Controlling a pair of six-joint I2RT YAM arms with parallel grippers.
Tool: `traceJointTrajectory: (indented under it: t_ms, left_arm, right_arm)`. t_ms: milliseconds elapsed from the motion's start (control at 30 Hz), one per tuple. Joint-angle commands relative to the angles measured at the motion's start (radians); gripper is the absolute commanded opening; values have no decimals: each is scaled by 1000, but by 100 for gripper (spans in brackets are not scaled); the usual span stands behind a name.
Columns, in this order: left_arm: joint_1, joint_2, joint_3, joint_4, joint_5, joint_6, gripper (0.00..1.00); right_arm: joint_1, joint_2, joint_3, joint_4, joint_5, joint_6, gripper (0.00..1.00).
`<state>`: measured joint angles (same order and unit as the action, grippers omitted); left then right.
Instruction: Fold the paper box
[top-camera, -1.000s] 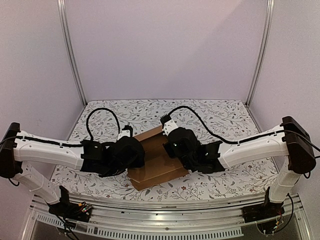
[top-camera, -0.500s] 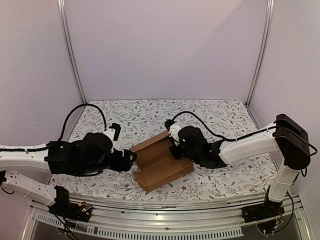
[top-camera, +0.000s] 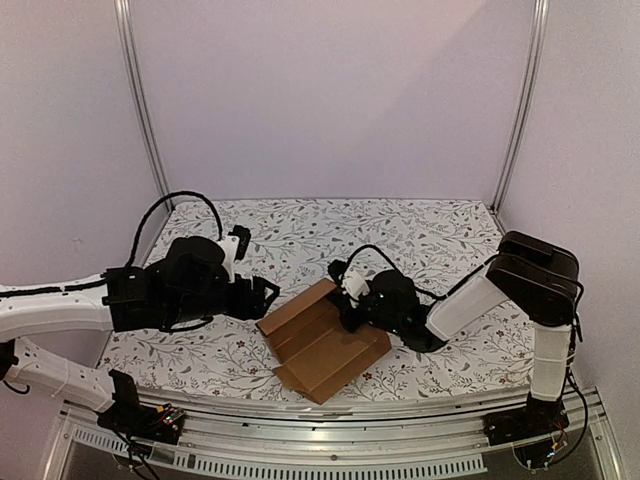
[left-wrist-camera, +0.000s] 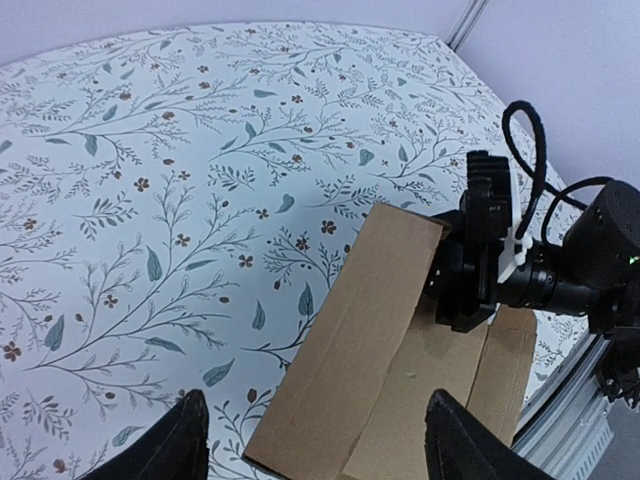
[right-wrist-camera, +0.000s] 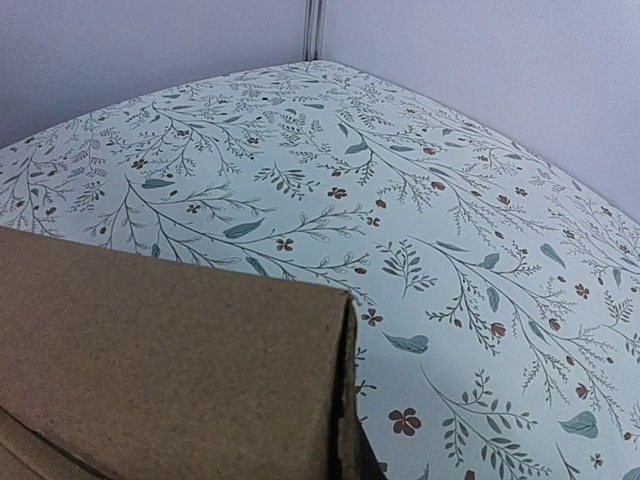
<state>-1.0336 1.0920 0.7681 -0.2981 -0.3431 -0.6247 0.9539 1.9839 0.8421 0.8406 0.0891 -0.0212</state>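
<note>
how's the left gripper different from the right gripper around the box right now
The left gripper hangs wide open over the paper box's left end; the right gripper sits against its opposite edge, opening unclear. The left gripper reaches in from the left, the right gripper from the right. Both are black and face the box.

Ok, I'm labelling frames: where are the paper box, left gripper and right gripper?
paper box (top-camera: 328, 352), top external view, on its middle panel.
left gripper (top-camera: 268, 295), top external view, between its fingertips.
right gripper (left-wrist-camera: 450, 290), left wrist view, between its fingertips.
</note>
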Motion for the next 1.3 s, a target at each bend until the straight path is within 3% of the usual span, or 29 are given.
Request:
traceJointTrajectory:
  t_ms: [0,200,400,467,1033,1267]
  left_arm:
    - [49,89,56,120,101,70,69]
    - [87,259,130,222,205,75,55]
    - [110,394,173,336,289,56,9]
    - [112,428,187,362,308,50,0]
    - [112,621,201,521,375,-3,0]
    - [109,674,165,561,376,-33,0]
  right_arm:
    - [-5,92,-31,226,-94,-39,0]
    - [-6,156,-47,302,-117,-30,0]
    - [-6,181,-60,339,-114,-18,0]
    - [-4,186,-67,355,-114,-16,0]
    - [-5,209,-81,389,-109,4,0]
    - [-5,217,-84,394,-104,16,6]
